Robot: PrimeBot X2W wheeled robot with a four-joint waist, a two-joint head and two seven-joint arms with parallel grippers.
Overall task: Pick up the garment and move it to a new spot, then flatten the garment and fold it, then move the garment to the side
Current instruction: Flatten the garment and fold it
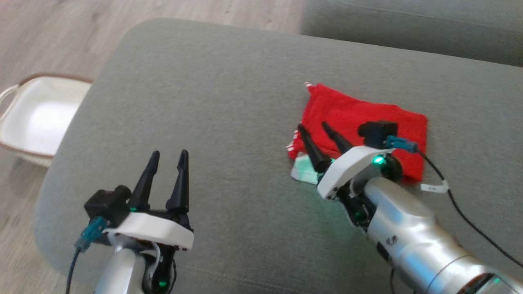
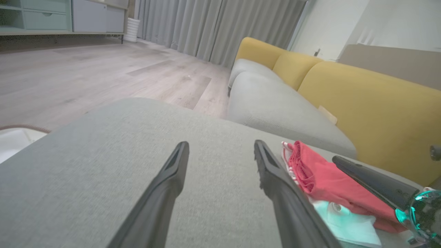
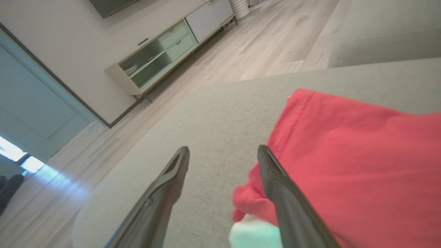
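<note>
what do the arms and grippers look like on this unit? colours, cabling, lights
Both the left gripper and right gripper have two long, tapered black fingers on a white mount, with a black camera block, a teal connector and a dark cable. Green lights glow at each wrist. The right forearm is silver metal; its cable carries a white tag.

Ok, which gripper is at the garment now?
The right gripper, open over the left edge of the garment; the left gripper is apart, over bare cushion.

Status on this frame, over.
Left end effector open, empty, over cushion. Right end effector open, at garment edge. Garment folded on cushion. Nothing in the way.
</note>
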